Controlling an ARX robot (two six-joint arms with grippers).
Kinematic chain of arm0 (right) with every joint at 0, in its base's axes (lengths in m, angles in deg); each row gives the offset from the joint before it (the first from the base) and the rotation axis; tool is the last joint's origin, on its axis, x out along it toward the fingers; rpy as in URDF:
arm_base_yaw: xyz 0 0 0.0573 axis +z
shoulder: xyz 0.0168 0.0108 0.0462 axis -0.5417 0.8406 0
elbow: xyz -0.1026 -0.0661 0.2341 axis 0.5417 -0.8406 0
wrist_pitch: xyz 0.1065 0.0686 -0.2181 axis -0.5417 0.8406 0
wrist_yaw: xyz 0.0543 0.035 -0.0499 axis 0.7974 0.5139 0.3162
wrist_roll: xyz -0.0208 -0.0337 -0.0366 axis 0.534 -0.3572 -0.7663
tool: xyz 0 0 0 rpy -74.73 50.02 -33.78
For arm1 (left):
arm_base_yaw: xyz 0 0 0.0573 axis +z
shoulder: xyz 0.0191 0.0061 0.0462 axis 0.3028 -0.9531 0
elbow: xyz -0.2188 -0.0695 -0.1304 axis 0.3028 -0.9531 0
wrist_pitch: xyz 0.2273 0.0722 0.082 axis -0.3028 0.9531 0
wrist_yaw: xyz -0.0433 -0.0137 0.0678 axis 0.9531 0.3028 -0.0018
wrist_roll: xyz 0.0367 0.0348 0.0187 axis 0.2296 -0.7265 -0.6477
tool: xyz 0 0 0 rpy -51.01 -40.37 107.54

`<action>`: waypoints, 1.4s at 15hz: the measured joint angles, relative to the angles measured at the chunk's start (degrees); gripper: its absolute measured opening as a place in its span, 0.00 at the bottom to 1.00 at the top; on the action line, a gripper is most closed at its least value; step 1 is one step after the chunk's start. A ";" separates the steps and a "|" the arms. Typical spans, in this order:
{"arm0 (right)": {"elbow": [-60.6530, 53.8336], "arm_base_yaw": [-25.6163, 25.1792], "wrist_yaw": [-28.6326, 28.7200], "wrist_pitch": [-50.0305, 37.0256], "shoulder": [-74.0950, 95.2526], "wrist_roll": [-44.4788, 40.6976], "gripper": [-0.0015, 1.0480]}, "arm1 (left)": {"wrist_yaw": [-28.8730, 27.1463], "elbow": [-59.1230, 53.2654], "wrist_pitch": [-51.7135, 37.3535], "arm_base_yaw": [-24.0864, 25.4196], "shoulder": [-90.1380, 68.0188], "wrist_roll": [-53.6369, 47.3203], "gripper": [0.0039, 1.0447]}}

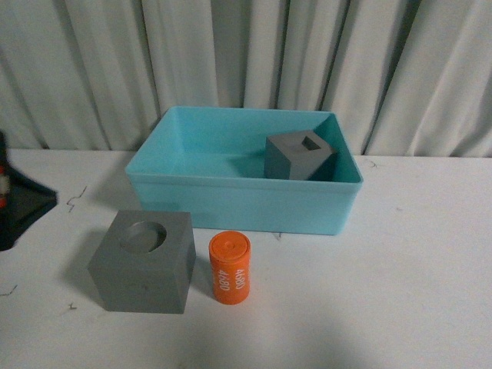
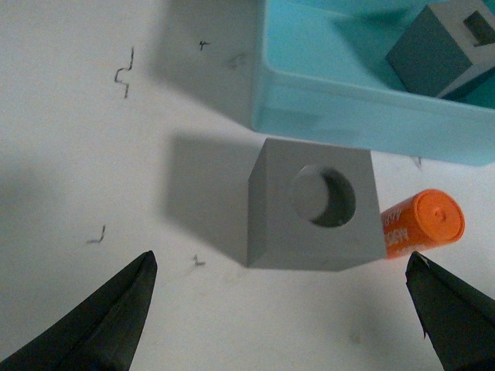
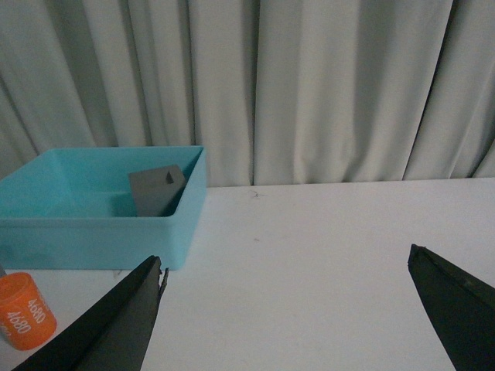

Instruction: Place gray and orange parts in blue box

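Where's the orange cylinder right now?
Front view: the orange cylinder stands upright on the table, just right of the round-hole gray cube, in front of the blue box.

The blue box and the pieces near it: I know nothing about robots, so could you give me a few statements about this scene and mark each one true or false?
1. The gray cube with the rectangular recess sits inside the blue box. True.
2. The orange cylinder is in the box too. False: it stands upright on the table in front of the box, beside the cube with the round recess.
3. The left hand is clamped on the cube with the round recess. False: it is open, clear of that cube, and holds nothing.
4. The right hand is open and empty. True.
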 joint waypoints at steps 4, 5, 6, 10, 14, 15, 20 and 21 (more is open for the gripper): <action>0.00 0.00 0.00 0.02 0.00 0.00 0.94 | -9.99 8.07 -9.27 -6.23 -18.58 -0.44 0.94; 0.00 0.00 0.00 0.02 0.00 0.00 0.94 | -10.80 9.29 -10.16 -6.36 -21.68 -1.27 0.94; 0.00 0.00 0.00 0.02 0.00 0.00 0.94 | -11.76 10.95 -11.02 -6.36 -25.27 -2.38 0.94; 0.00 0.00 0.00 0.02 0.00 0.00 0.94 | -12.72 14.08 -12.39 -5.55 -32.20 -4.31 0.94; 0.00 0.00 0.00 0.02 0.00 0.00 0.94 | -12.70 14.80 -12.63 -5.16 -34.07 -4.70 0.94; 0.00 0.00 0.00 0.02 0.00 0.00 0.94 | -12.55 14.80 -12.70 -5.40 -34.12 -4.68 0.94; 0.00 0.00 0.00 0.02 0.00 0.00 0.94 | -12.04 14.88 -12.94 -5.62 -36.24 -4.70 0.94; 0.00 0.00 0.00 0.00 0.00 0.00 0.94 | -12.04 15.28 -13.11 -5.60 -36.85 -4.76 0.94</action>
